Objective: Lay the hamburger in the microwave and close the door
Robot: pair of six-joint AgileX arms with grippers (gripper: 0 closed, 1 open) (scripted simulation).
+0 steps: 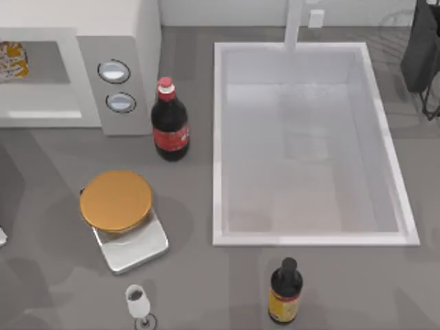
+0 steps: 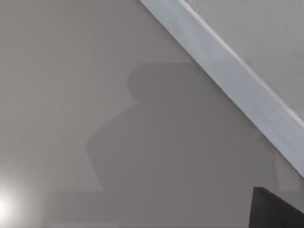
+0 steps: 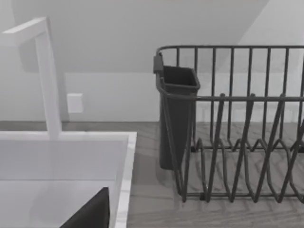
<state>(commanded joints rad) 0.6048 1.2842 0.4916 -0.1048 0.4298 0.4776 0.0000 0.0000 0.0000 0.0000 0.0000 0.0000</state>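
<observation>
The white microwave [image 1: 134, 41] stands at the table's back left, its grey panel [image 1: 117, 86] carrying two round dials. Its front is open, and the patchy orange-and-white hamburger [image 1: 14, 60] lies inside the cavity at the top view's left edge. The door is out of view past that edge. My right arm [image 1: 421, 48] is parked off to the right, in front of the dish rack. A dark piece of my right gripper [image 3: 90, 213] shows above the sink corner. My left gripper [image 2: 278, 211] appears as a dark corner over a grey surface crossed by a white strip [image 2: 228, 76].
A cola bottle [image 1: 169, 124] stands just right of the microwave. The white sink [image 1: 218, 137] with its faucet [image 1: 294, 24] takes the centre right. A golden disc [image 1: 115, 201] on a silver base, a wine glass [image 1: 139, 302] and a dark bottle [image 1: 285, 292] stand in front. The dish rack [image 3: 237, 133] is back right.
</observation>
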